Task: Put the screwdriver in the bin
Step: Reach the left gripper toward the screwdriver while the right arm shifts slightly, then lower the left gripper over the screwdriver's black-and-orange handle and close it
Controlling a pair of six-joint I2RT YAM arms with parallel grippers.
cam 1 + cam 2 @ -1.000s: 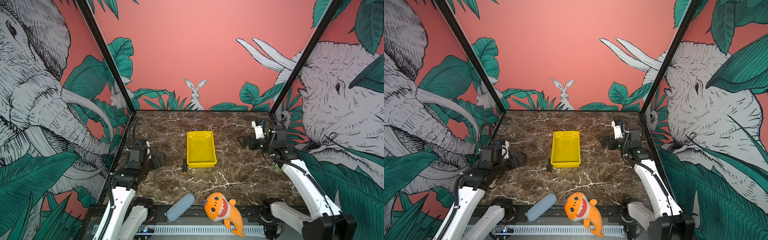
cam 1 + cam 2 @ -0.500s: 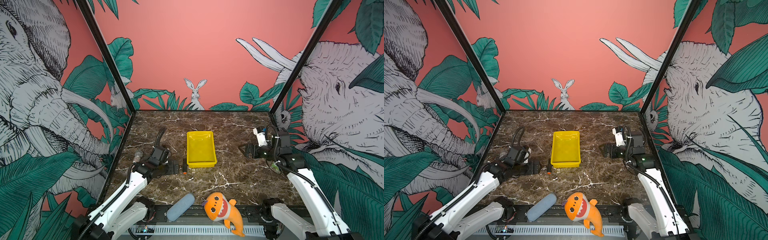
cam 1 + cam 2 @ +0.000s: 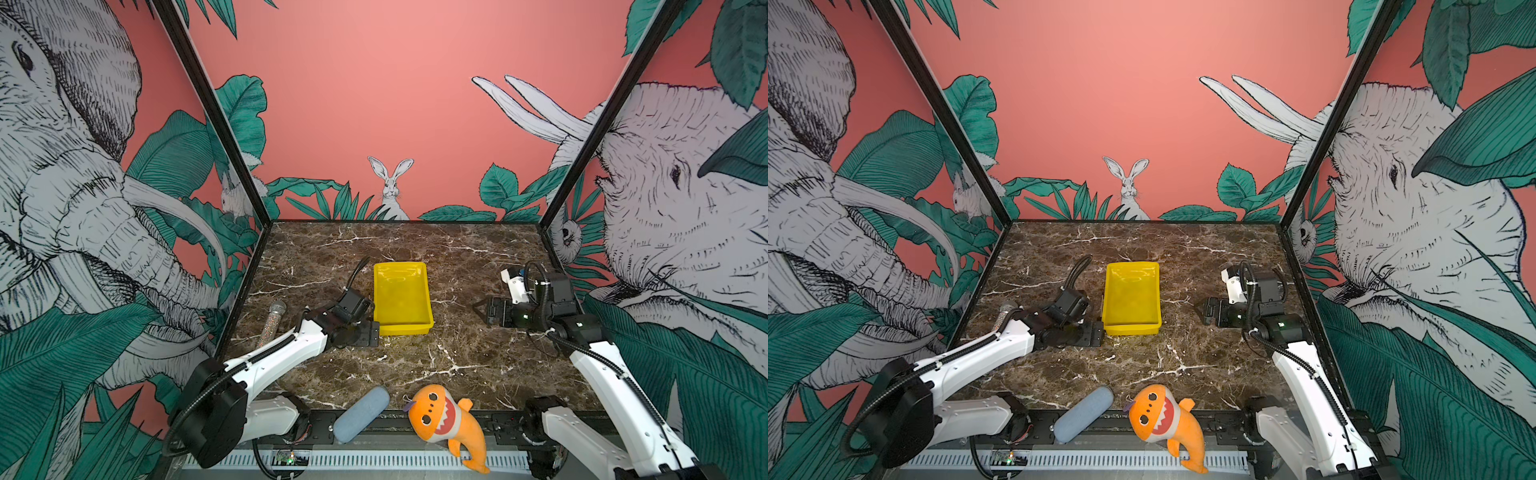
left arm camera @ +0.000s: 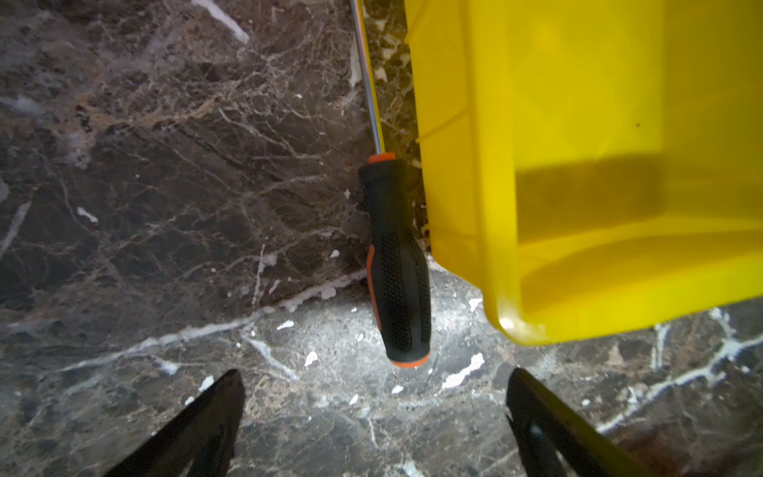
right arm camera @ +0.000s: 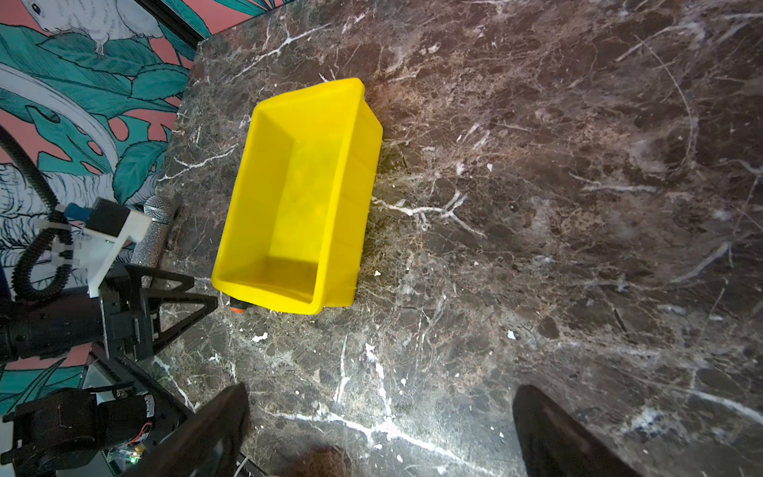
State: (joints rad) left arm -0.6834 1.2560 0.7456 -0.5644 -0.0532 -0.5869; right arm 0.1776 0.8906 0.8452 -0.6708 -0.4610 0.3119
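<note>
Screwdriver (image 4: 396, 264) lies flat on bench (image 4: 165, 206), outside bin (image 4: 454, 124), just beside its long outer wall. Handle sits by a bin corner and the shaft runs along the wall; whether they touch, cannot tell. Left hand (image 4: 373, 380) low over bench, fingers wide apart, holding nothing, tips just short of the orange butt. Right hand (image 5: 380, 392) fingers apart, holding nothing, well apart from bin.

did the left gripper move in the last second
Yes. In a top view the left gripper has swung rightward, up to the near left corner of the bin.
</note>
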